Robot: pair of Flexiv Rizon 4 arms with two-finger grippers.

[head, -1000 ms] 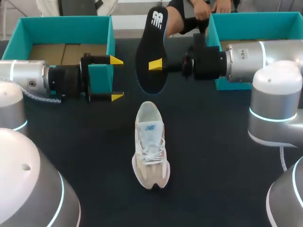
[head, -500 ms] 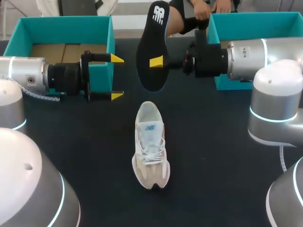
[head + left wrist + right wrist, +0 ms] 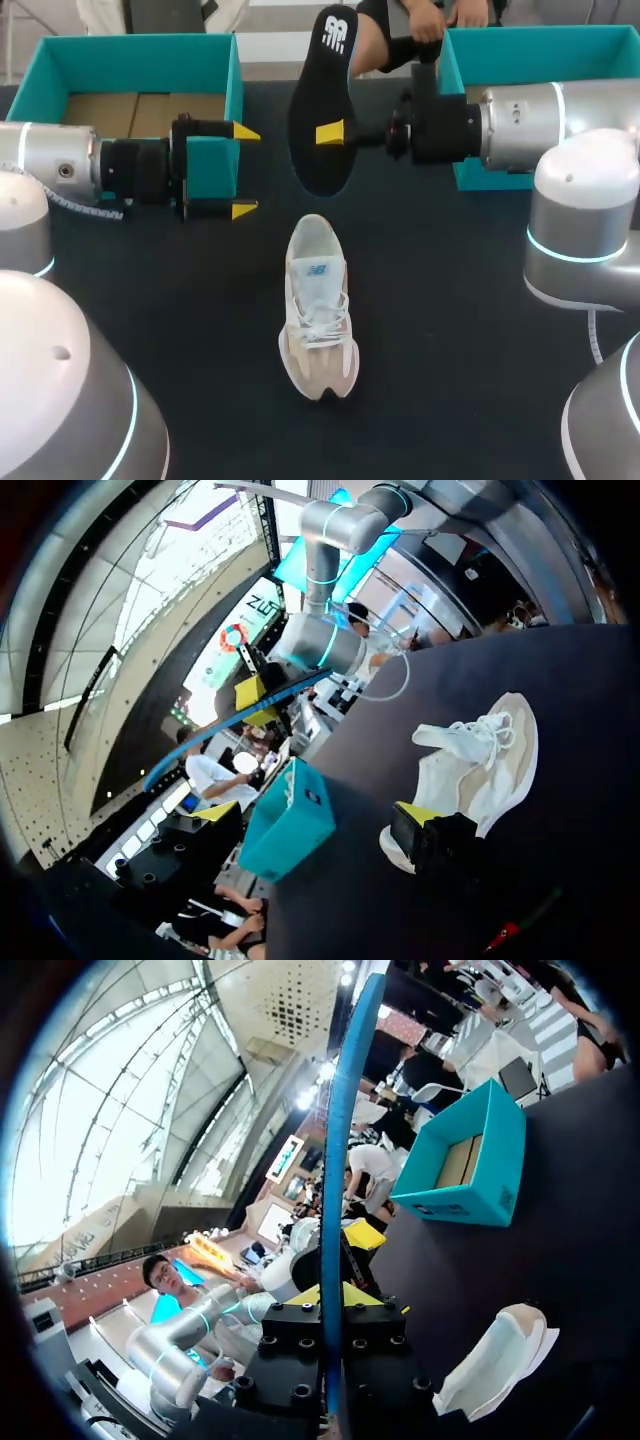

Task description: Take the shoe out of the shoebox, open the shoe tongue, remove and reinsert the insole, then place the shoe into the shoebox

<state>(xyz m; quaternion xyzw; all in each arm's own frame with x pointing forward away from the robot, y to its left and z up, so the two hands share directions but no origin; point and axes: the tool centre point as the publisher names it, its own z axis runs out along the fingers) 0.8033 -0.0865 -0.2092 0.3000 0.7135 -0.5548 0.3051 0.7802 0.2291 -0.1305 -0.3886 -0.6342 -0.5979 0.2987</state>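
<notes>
Insole (image 3: 322, 110): black and thin, roughly flat in the air, beyond the shoe's (image 3: 318, 305) heel.
Right gripper (image 3: 327, 135): clamped across the insole's middle, 1 finger on each face.
Left gripper (image 3: 243, 170): fingers spread, nothing held, by the left shoebox's (image 3: 236, 70) near corner.
Shoe: upright on the table (image 3: 450, 330), between the 2 arms, mouth open.
Handling: the insole looks light and floppy, so it will likely buckle. Best to grip it flat near the heel and feed it in toe first.

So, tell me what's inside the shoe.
In the shoe, the opening shows only pale lining; the insole is out, held in the right claw. The inside toward the toe is hidden under tongue and laces.
</notes>
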